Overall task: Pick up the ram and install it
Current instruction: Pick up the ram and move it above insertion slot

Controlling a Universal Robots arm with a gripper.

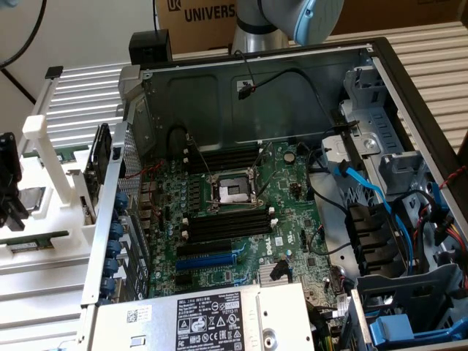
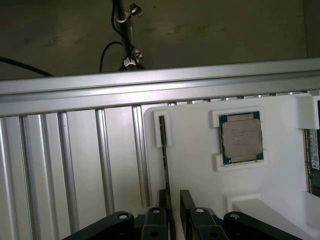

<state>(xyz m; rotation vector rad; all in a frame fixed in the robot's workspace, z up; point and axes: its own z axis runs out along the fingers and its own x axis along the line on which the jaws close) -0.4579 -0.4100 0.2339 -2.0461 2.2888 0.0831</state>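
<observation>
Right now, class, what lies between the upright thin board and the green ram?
The silver processor chip, in the white tray, separates board from ram, seen in the wrist view.

I can see my arm (image 1: 292, 16) at the top of the exterior view, a big grey joint with a blue cap. My gripper (image 2: 176, 194) has two black fingers (image 2: 187, 205) close together, with a small gap between them, and the upright thin board runs into it.
</observation>
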